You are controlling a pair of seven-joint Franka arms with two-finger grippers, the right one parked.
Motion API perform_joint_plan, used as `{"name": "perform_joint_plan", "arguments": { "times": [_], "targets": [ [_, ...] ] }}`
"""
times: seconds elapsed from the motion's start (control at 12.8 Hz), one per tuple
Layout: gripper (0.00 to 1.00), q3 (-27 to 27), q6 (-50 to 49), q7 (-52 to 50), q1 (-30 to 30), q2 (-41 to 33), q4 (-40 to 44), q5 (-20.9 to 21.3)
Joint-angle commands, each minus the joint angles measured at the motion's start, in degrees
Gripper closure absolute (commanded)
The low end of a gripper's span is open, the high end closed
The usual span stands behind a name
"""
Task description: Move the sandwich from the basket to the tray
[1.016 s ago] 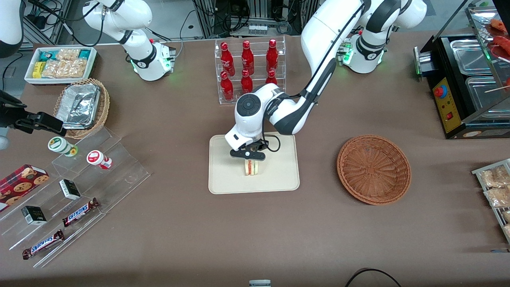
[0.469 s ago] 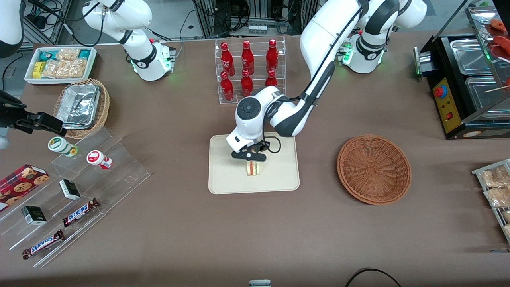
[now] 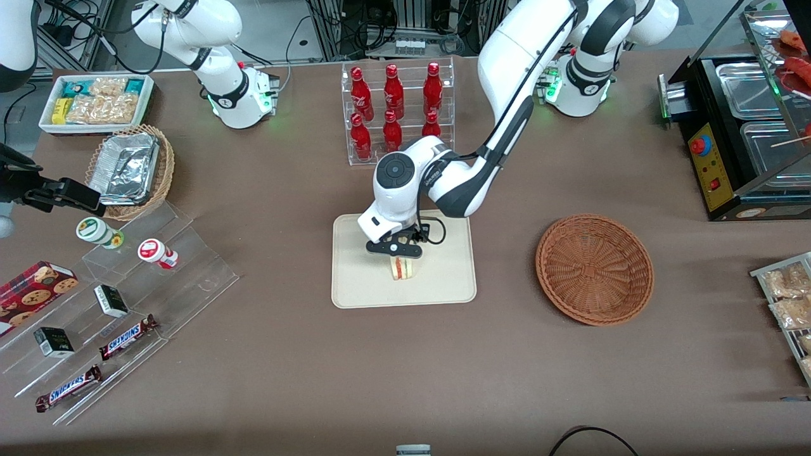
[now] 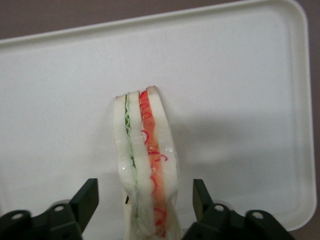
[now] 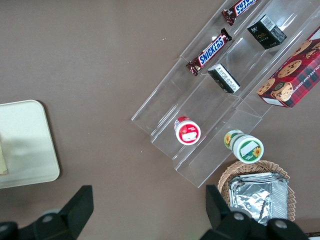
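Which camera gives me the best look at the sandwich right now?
Left wrist view: the sandwich stands on the tray between the open gripper fingers. Front view shows it small under the gripper; right wrist view, barely an edge.

A matte brown cloth-covered counter [image 3: 285, 380] fills nearly the whole front view under even, soft light with faint shadows. Farther from the front camera than the counter lies a pale grey floor [image 3: 272, 25] strewn with black cables [image 3: 296, 33], along with silver aluminium framing [image 3: 412, 19]. A black metal food-warming cabinet with steel pans [image 3: 735, 139] stands toward the working arm's end of the counter.
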Motion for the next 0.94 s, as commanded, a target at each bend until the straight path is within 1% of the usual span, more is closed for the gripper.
{"name": "perform_joint_plan", "arguments": {
  "times": [0.0,0.16,0.39,0.55,0.7,0.86],
  "targets": [
    [0.00,0.6,-3.5,-0.6,0.7,-4.3,0.2,-0.3],
    [0.00,0.6,-5.7,-1.3,1.8,-7.5,0.2,-0.6],
    [0.00,0.6,-9.8,-3.7,4.9,-13.1,-0.1,-0.6],
    [0.00,0.6,-13.8,-3.7,8.2,-17.2,-0.2,-0.5],
    [0.00,0.6,-20.5,-2.7,12.3,-21.3,-0.3,-0.1],
    [0.00,0.6,-24.3,-1.3,16.5,-24.8,-0.8,0.2]
  ]
}}
